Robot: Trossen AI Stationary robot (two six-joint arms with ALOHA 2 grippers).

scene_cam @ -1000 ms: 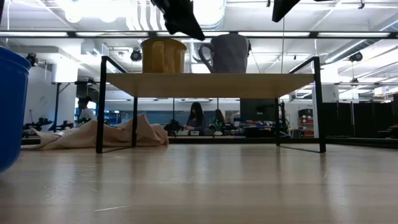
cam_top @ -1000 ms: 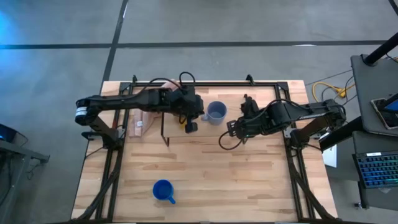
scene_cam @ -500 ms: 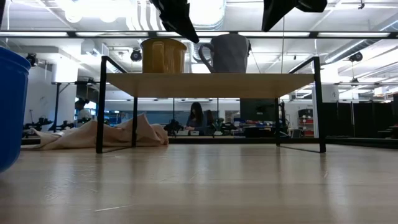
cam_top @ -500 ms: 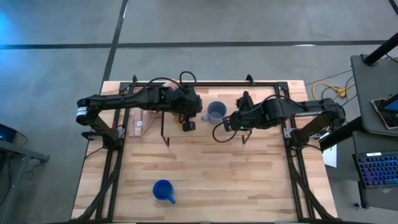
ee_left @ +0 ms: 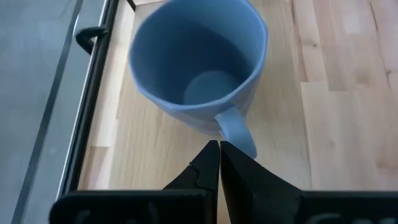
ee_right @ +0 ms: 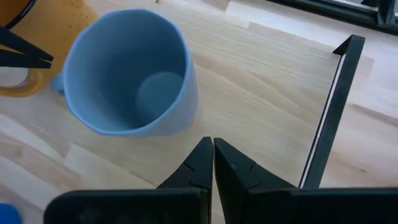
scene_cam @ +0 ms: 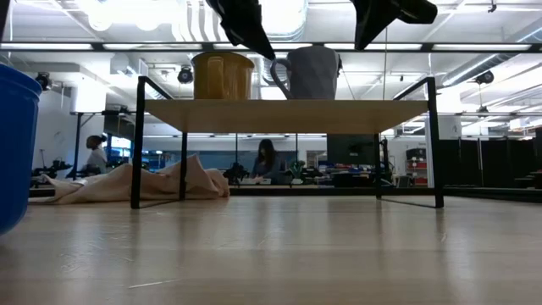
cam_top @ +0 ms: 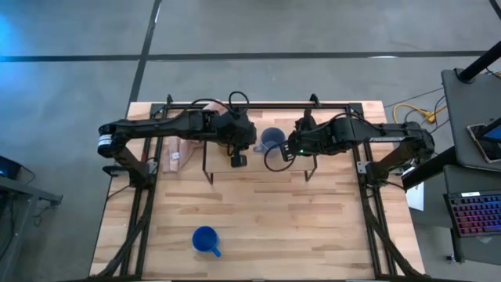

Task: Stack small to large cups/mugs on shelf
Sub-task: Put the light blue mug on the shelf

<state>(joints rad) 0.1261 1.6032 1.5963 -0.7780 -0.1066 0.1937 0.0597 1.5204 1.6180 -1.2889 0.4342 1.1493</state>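
The pale grey-blue mug (cam_top: 272, 139) stands upright on the shelf's wood top (scene_cam: 288, 106), handle (ee_left: 236, 127) toward my left gripper. The yellow mug (scene_cam: 223, 76) stands next to it on the shelf; in the high view my left arm hides it. The bright blue mug (cam_top: 206, 240) stands on the table near its front edge. My left gripper (ee_left: 219, 146) is shut, its tips right at the grey-blue mug's handle. My right gripper (ee_right: 212, 143) is shut, just beside that mug's (ee_right: 130, 81) opposite wall, apart from it. My left gripper's shut fingertips (ee_left: 211, 155) stand close against the grey-blue mug's handle (ee_left: 239, 134), coming slanting from above. I cannot tell whether they touch it. The mug stands upright on the shelf.
A pink cloth (scene_cam: 144, 182) lies on the table behind the shelf's left end. The shelf's black wire legs (scene_cam: 135, 144) and frame bar (ee_right: 329, 106) stand near the grippers. Bare tabletop (cam_top: 297, 219) stretches toward the near edge. People show in the room behind.
My right gripper has gone toward the table's left and far edges, up to the grey-blue mug, its fingers staying shut. The mugs have not moved.
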